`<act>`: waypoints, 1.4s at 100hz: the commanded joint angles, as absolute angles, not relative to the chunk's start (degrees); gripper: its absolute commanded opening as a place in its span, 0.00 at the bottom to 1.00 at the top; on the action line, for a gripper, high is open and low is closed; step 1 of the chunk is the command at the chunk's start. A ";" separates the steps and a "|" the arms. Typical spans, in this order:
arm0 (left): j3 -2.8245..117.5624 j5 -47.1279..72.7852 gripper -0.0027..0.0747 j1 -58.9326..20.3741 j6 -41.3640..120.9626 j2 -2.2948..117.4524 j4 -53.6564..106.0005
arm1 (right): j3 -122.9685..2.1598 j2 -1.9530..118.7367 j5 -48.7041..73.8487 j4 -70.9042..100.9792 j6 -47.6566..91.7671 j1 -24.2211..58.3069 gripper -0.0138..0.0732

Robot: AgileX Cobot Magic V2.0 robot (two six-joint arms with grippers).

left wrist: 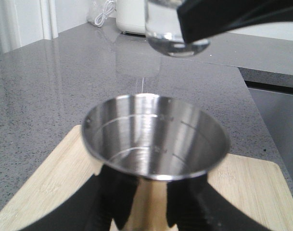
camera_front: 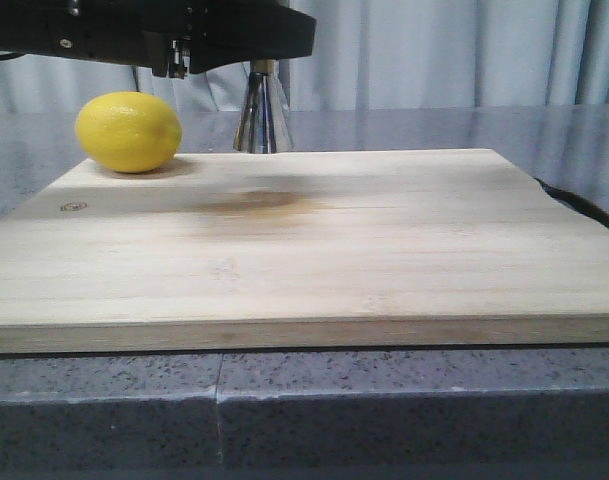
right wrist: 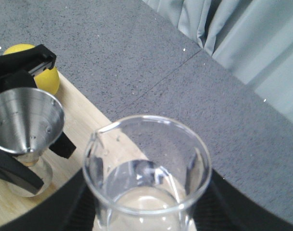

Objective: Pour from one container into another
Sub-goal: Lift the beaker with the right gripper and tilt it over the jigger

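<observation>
The glass beaker (right wrist: 146, 178) is held upright in the right tool (right wrist: 146, 216), clamped around its lower body; its long axis runs vertically, its mouth opens upward, and its pouring lip (right wrist: 99, 131) faces the steel jigger (right wrist: 26, 127). A shallow pool of clear liquid lies in its base. In the left wrist view the beaker's rounded base (left wrist: 177, 33) hangs raised, above and beyond the jigger's open rim (left wrist: 158, 139) — not yet tilted.

The jigger is upright, long axis vertical, upper cone open to the beaker. The left tool (left wrist: 151, 207) is closed on its narrow waist; in the front view only the lower cone (camera_front: 263, 115) shows beneath the dark arm. It is held above the wooden board (camera_front: 304, 250), which rests on the grey speckled surface (camera_front: 304, 410). A lemon (camera_front: 129, 131) lies on the board near the jigger.

Likely risks, as a judgement: the jigger's mouth is narrow, so a tilt begun with the lip off-centre or too high would send liquid onto the board; a fast tilt could overshoot the rim — glass striking steel is also possible.
</observation>
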State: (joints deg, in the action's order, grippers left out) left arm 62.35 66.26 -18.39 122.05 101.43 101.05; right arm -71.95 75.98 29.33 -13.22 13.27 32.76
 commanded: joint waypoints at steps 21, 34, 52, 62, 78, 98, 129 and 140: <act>64.08 71.96 0.35 -18.83 121.56 98.37 106.01 | -83.34 80.07 35.47 -24.08 17.07 38.46 0.46; 64.08 71.96 0.35 -18.83 121.56 98.37 106.01 | -85.80 82.05 39.98 -27.59 19.68 40.89 0.46; 64.08 71.96 0.35 -18.83 121.56 98.37 106.01 | -86.39 83.56 42.37 -33.71 20.95 43.66 0.46; 64.08 71.96 0.35 -18.83 121.56 98.37 106.01 | -86.39 84.03 42.82 -37.13 20.95 45.10 0.46; 64.08 71.96 0.35 -18.83 121.56 98.37 106.01 | -86.39 84.17 42.82 -41.73 21.59 47.11 0.46; 64.08 71.96 0.35 -18.83 121.56 98.37 106.01 | -86.39 84.17 42.90 -46.40 21.88 48.43 0.46; 64.08 71.96 0.35 -18.83 121.56 98.37 106.01 | -86.39 84.28 43.04 -49.00 24.04 48.85 0.46; 64.08 71.96 0.35 -18.83 121.56 98.37 106.01 | -86.39 84.28 43.04 -49.22 25.65 48.85 0.46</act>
